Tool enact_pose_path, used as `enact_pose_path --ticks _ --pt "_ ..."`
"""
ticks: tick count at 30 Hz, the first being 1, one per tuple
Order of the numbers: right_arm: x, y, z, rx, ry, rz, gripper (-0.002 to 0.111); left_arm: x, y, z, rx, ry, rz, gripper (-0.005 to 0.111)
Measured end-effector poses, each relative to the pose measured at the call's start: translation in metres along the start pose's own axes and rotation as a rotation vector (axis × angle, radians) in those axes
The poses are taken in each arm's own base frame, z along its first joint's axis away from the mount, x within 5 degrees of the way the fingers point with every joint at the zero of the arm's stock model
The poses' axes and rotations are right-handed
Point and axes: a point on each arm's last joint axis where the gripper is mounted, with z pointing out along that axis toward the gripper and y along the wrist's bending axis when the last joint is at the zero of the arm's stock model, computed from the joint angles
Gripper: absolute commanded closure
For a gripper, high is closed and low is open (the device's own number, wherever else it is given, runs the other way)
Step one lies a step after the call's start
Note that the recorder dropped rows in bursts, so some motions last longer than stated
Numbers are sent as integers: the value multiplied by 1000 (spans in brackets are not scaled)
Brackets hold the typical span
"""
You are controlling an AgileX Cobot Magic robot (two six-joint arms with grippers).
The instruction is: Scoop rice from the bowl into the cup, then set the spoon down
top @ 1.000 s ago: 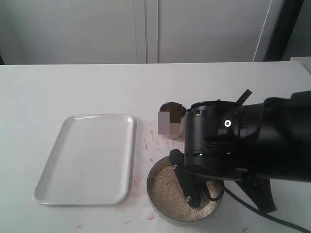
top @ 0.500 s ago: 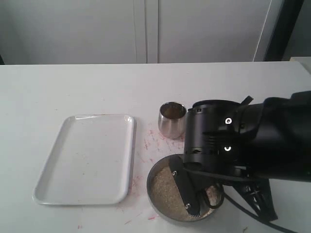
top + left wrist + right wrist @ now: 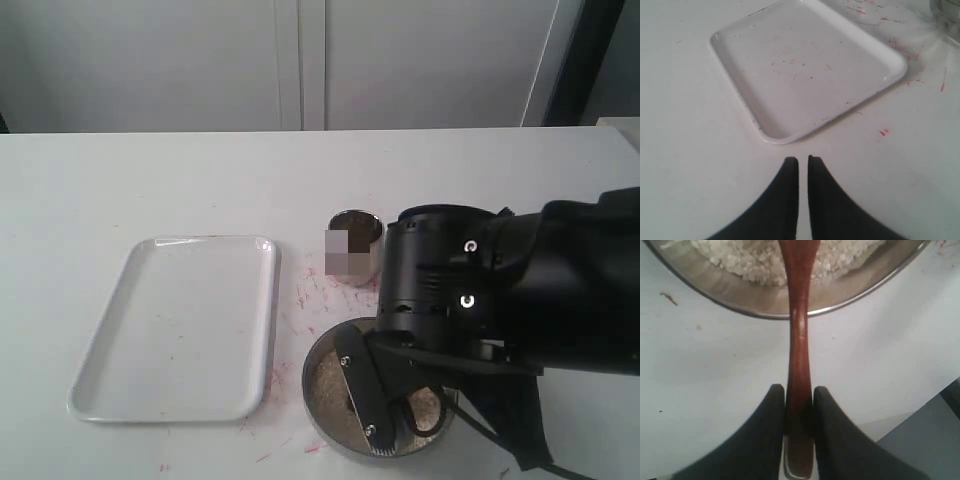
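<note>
Clamping on the spoon [image 3: 799, 315]: right gripper [image 3: 798, 390], both fingers tight on the slim brown handle close to its end; the handle runs out over the white table [image 3: 715, 355] and crosses the bowl [image 3: 840, 295] rim; spoon head sits over the rice [image 3: 740, 255], tip cut off by the frame edge, so depth in the grains is unclear. Bowl sits under the right arm [image 3: 520, 300] at the near table edge; cup [image 3: 352, 222] stands upright just behind it, partly blurred. Left gripper [image 3: 803, 162]: fingers closed to a thin slit, nothing between them, hovering over bare table near one corner of the white tray [image 3: 790, 75]; tray lies left of the bowl, apart; red marks [image 3: 310, 290] between them.
</note>
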Motion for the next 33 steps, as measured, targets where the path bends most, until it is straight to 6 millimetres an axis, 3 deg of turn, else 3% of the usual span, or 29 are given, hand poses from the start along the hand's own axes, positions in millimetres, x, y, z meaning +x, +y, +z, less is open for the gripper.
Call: enact_pose_path --ticks 33 --pt "-9 1 0 -14 -91 59 108 0 0 0 0 0 0 92"
